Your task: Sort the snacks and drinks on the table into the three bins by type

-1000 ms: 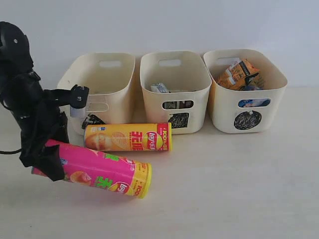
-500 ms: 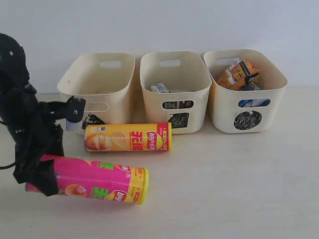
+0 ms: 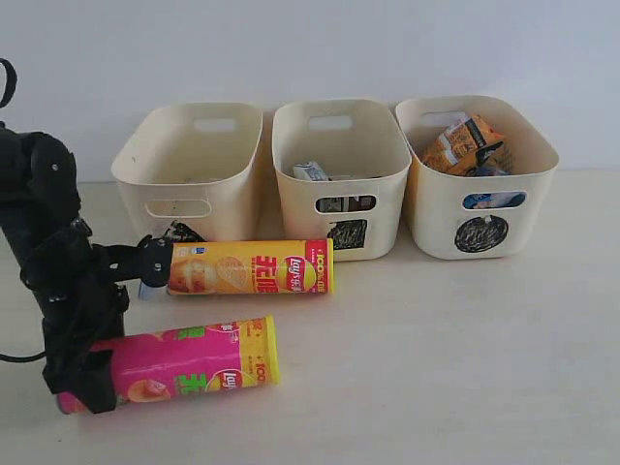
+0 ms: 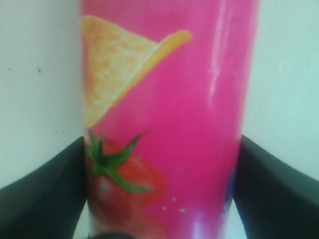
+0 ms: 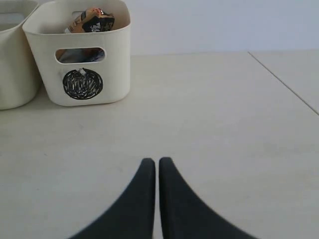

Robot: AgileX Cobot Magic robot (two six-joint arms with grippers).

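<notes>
My left gripper (image 3: 82, 373) (image 4: 163, 144) is shut on the closed end of the pink chip tube (image 3: 184, 363) (image 4: 164, 99), which lies almost flat, low at the table (image 3: 436, 339) front left. The yellow chip tube (image 3: 250, 267) lies on its side in front of the left bin (image 3: 228, 194) and middle bin (image 3: 373, 189). A blue-and-white carton (image 3: 312, 171) shows inside the middle bin. The right bin (image 3: 436, 208) (image 5: 114, 59), marked with a circle, holds an orange bag (image 3: 463, 143) (image 5: 92, 20). My right gripper (image 5: 157, 162) is shut and empty over bare table, outside the exterior view.
The three bins stand in a row at the back against a pale wall. A table seam (image 5: 284, 82) runs off to one side in the right wrist view. The left arm's black links (image 3: 48, 242) rise at the far left.
The left arm has come down and drawn back to the left, bringing the pink tube from a raised tilt to nearly flat and low. The yellow tube has not moved.
</notes>
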